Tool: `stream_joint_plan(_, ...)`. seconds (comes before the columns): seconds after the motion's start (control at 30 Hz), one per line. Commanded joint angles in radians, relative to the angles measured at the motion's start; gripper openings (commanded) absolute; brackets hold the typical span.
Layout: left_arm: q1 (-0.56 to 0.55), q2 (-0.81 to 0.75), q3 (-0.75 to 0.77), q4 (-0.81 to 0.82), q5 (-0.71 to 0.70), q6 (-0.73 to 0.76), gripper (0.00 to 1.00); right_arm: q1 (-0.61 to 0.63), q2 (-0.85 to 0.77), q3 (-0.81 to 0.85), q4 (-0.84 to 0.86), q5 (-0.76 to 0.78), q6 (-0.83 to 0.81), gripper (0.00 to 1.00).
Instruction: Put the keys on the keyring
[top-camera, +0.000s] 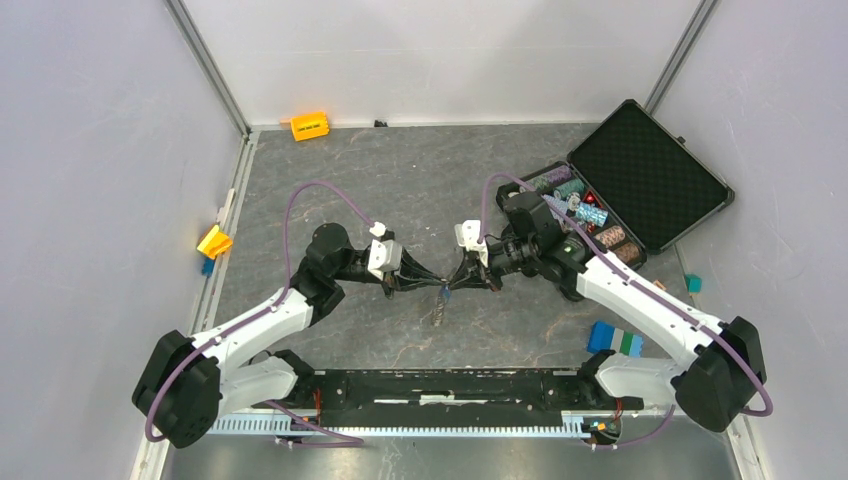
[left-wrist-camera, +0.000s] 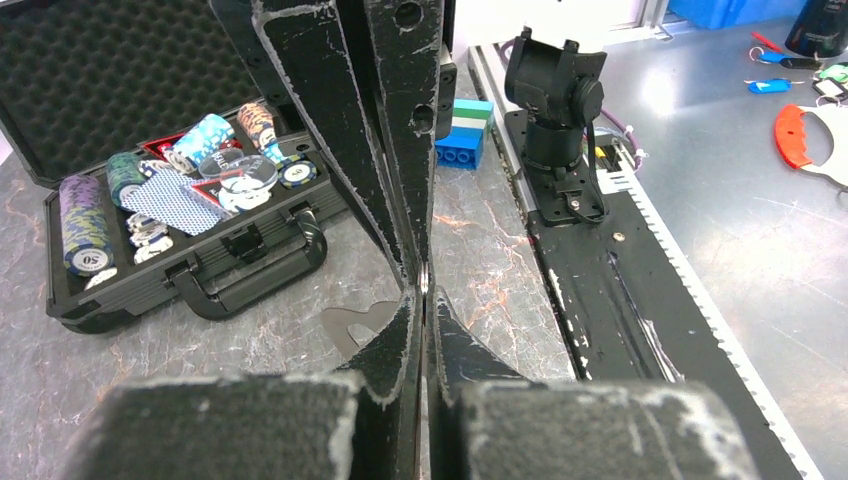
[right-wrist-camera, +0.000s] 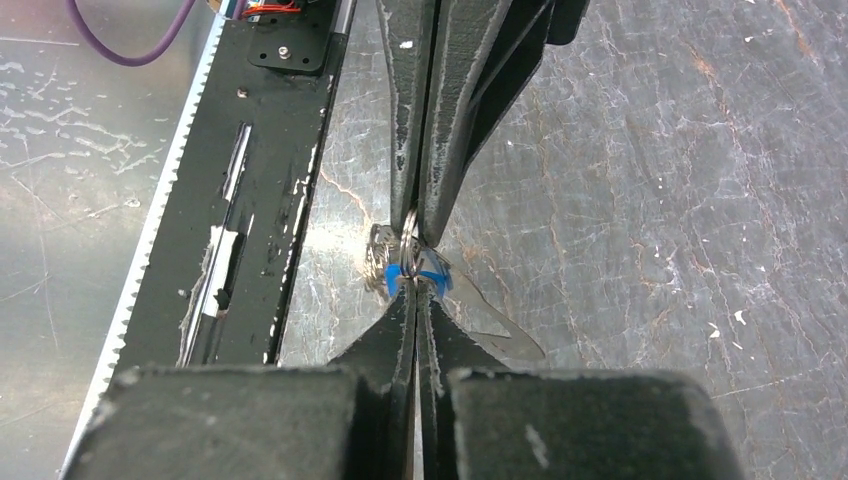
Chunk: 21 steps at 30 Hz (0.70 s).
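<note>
My two grippers meet tip to tip above the middle of the table. My left gripper is shut on the thin metal keyring, seen edge-on between its fingers. My right gripper is shut on a blue-capped key right at the keyring. A silver key blade sticks out beside the right fingers. It also shows in the left wrist view. Another key hangs below the tips, and a small metal cluster shows left of the ring.
An open black case with poker chips lies at the back right. An orange block is at the back, a yellow one at the left wall, and a blue-green block at the right front. The black base rail runs along the near edge.
</note>
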<state>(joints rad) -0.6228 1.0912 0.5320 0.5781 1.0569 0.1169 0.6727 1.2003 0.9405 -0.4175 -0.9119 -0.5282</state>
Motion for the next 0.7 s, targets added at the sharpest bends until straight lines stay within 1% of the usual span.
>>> stream_joint_plan(0.0, 0.005, -0.020, -0.008, 0.086, 0.052, 0.008, 0.02, -0.002, 0.010, 0.005, 0.052, 0.001, 0.027, 0.00)
stream_joint_plan(0.13, 0.003, -0.014, -0.012, 0.127, 0.057, -0.006, 0.02, -0.002, 0.030, -0.009, 0.078, -0.024, 0.052, 0.00)
stream_joint_plan(0.43, 0.003, -0.016, -0.020, 0.119, 0.060, 0.008, 0.02, 0.001, 0.062, 0.024, 0.080, -0.059, 0.074, 0.00)
stream_joint_plan(0.67, 0.003, -0.020, -0.020, 0.099, 0.052, 0.018, 0.02, 0.002, 0.044, 0.016, 0.074, -0.036, 0.064, 0.00)
